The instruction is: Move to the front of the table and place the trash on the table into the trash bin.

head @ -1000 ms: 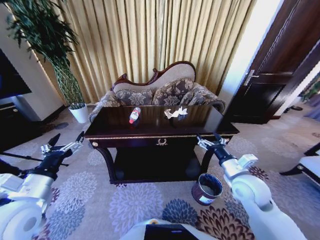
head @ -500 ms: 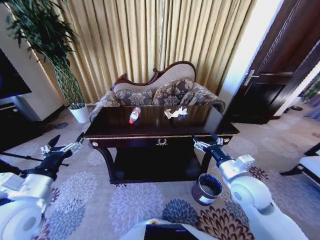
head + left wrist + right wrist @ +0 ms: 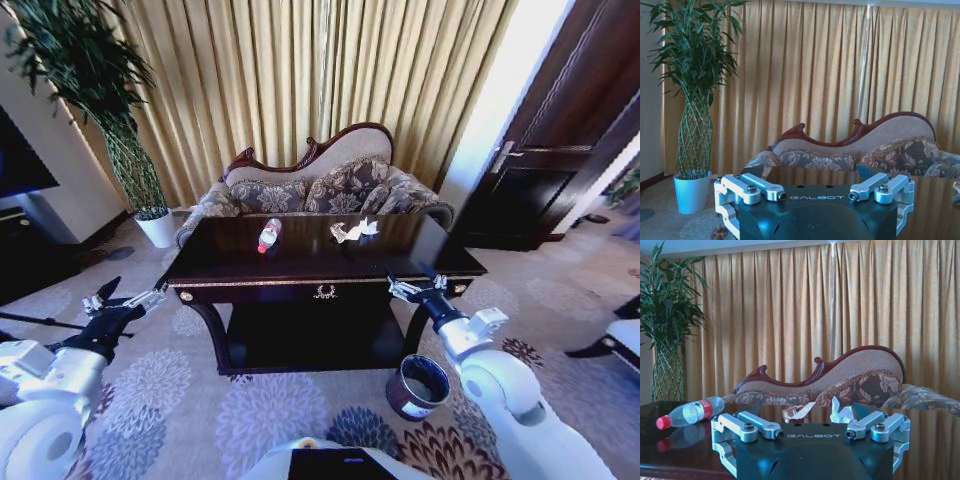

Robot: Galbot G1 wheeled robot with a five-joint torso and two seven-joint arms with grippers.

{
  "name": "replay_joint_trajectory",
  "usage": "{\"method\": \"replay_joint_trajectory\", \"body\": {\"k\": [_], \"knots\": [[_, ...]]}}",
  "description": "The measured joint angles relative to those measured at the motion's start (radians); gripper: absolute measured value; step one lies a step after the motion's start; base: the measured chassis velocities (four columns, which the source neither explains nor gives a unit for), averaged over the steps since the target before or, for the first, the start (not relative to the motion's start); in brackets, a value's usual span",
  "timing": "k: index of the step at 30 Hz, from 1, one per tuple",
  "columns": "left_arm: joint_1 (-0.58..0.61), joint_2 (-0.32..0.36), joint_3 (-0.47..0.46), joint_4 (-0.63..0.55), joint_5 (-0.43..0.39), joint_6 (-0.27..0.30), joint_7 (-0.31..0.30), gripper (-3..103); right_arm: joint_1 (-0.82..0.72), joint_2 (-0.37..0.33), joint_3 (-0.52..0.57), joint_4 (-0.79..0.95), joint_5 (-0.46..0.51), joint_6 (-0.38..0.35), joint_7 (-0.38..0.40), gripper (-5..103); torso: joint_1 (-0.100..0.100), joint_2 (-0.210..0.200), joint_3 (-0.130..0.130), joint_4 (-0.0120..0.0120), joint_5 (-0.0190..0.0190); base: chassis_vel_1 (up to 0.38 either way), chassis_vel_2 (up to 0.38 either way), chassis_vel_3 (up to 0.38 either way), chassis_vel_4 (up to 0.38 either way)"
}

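The desk stands directly ahead of both arms, its front rail just beyond the right gripper, which hovers at the desk's front right corner with fingers spread apart and empty; the left gripper hangs off the desk's left end, at about desk-top height, fingers likewise apart. The trash bin sits on the carpet below and just behind the right gripper. The bottle lies on its side far ahead and left of the right gripper, the paper wad ahead of it and nearer, both on the desk top.
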State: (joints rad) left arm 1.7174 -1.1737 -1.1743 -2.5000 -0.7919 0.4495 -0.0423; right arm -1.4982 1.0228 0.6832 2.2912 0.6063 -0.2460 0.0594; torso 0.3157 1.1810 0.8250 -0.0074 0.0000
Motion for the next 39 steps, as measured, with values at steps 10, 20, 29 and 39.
{"method": "replay_joint_trajectory", "body": {"k": [10, 20, 29, 39], "knots": [[-0.002, -0.001, 0.005, 0.000, 0.000, -0.003, 0.003, 100, 0.016, -0.001, -0.006, -0.015, -0.001, 0.000, -0.002, 100, 0.000, 0.000, 0.000, 0.0000, 0.0000, -0.053, 0.052, 0.046, -0.041], [-0.003, -0.004, 0.008, 0.000, 0.000, -0.004, 0.011, 100, 0.029, 0.002, -0.017, -0.035, -0.004, 0.002, -0.005, 100, 0.000, 0.000, 0.000, 0.0000, 0.0000, -0.068, 0.077, 0.077, -0.081], [-0.004, -0.006, 0.011, 0.000, 0.000, -0.009, 0.011, 100, 0.034, -0.001, -0.021, -0.046, -0.015, 0.005, -0.006, 100, 0.000, 0.000, 0.000, 0.0000, 0.0001, -0.104, 0.094, 0.105, -0.087], [0.010, -0.009, 0.003, 0.000, 0.001, -0.050, 0.007, 100, 0.166, -0.083, -0.065, -0.110, 0.160, -0.065, 0.061, 100, 0.000, 0.000, 0.000, -0.0002, 0.0000, -0.009, 0.009, 0.004, -0.011]]}}
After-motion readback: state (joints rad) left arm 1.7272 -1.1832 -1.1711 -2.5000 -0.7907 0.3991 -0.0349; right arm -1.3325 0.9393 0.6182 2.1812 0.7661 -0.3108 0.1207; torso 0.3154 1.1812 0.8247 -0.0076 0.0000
